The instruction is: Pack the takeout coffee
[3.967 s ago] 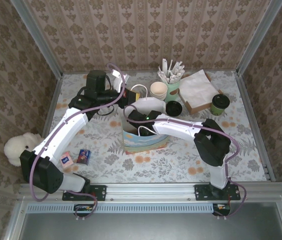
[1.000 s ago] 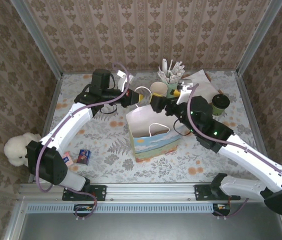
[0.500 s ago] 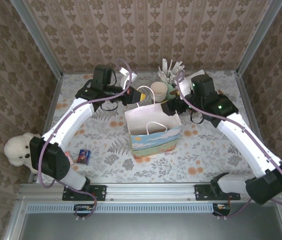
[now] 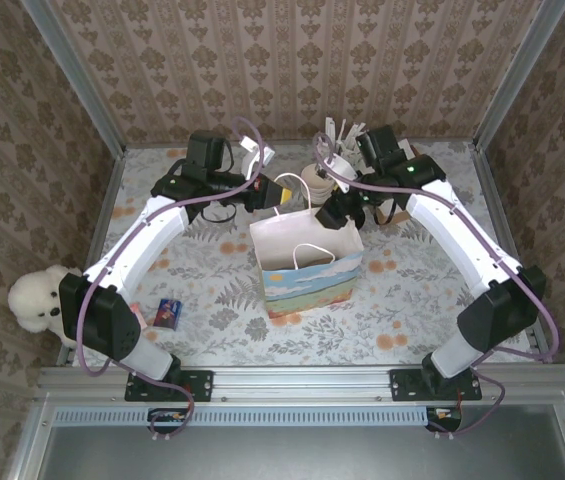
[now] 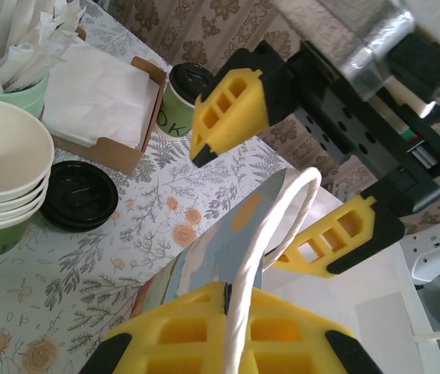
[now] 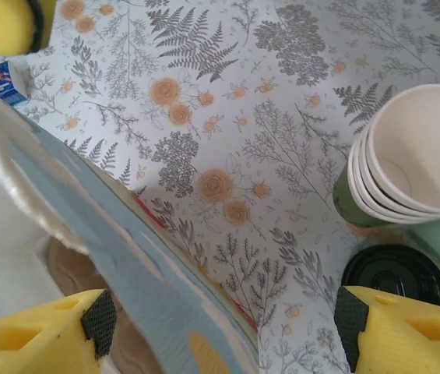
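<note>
Left gripper (image 5: 227, 315) is clamped tight on the white cord handle (image 5: 270, 226), holding it up at the bag's far rim. Right gripper (image 6: 220, 323) is spread wide, its yellow fingers (image 5: 231, 105) straddling the far-right rim of the paper bag (image 4: 307, 270). From above, the bag stands mid-counter (image 4: 412, 300), white inside. The right wrist view adds what looks like the brown pulp carrier (image 6: 72, 265) low inside it. The stack of cream cups (image 6: 410, 152) sits on the counter just behind the bag, beside a black lid (image 6: 395, 276).

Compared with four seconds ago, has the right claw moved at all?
Yes. The right claw has risen from down inside the paper bag to its back-right corner, closer to the stack of cups.
</note>
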### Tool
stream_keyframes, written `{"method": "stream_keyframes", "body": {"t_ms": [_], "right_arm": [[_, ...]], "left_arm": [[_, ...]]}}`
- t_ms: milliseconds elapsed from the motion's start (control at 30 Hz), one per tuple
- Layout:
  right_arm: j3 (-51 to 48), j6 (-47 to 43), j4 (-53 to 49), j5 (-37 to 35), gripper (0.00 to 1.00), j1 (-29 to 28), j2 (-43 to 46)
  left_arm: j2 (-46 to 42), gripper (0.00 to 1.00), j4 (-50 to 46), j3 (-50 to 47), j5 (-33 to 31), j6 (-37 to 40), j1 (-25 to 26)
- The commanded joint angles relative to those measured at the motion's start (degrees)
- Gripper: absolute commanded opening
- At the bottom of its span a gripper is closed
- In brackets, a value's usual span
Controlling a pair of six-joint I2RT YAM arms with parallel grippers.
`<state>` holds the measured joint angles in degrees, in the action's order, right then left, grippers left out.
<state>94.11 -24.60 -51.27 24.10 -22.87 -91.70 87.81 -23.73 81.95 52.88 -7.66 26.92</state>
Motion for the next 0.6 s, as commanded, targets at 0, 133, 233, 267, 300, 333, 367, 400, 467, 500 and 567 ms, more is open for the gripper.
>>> {"method": "stream_keyframes", "body": {"t_ms": [0, 133, 233, 267, 300, 333, 367, 400, 467, 500, 567], "right_arm": [[2.45, -1.97, -1.18, 5.48, 0.76, -0.28, -1.71], [2.42, -2.23, -0.15, 2.33, 0.7, -2.63, -3.04], [2.45, -2.52, -0.09, 1.74, 0.66, -3.16, -2.77], [2.36, -2.7, 0.1, 1.74, 0.64, -3.15, -2.49], [2.24, -3.02, 0.15, 1.98, 0.62, -3.14, -2.15], [2.37, -3.19, -0.03, 2.6, 0.59, -3.16, -1.86], [2.35, -3.4, -0.22, 3.25, 0.57, -3.14, -1.6], [2.3, -3.51, -0.54, 4.07, 0.55, -3.14, -1.41], [2.1, -3.52, -1.06, 4.83, 0.49, -3.23, -1.44], [2.02, -3.52, -1.31, 4.77, 0.46, -3.23, -1.38], [1.73, -3.4, -1.75, 4.53, 0.44, -3.47, -1.39]], "left_arm": [[0.56, 0.0, -0.94, 2.4, 1.46, 1.5, -0.11], [0.82, 0.0, -1.75, 3.28, 1.57, 1.49, -0.14], [1.36, 0.0, -2.89, 4.72, 1.57, 1.08, -0.18], [1.52, 0.0, -3.27, 5.16, 1.85, 0.86, -0.2], [1.82, 0.0, -3.64, 5.67, 2.25, 0.87, -0.15], [1.89, 0.0, -3.76, 5.91, 2.48, 0.82, -0.12], [1.87, 0.0, -3.86, 5.85, 2.44, 0.8, -0.14], [1.86, 0.0, -3.82, 5.85, 2.37, 0.84, -0.11], [1.88, 0.0, -3.8, 5.9, 2.32, 0.72, -0.14], [1.93, 0.0, -3.71, 6.06, 2.51, 0.44, -0.11], [2.1, 0.0, -3.11, 6.28, 3.73, -0.3, -0.11]]}}
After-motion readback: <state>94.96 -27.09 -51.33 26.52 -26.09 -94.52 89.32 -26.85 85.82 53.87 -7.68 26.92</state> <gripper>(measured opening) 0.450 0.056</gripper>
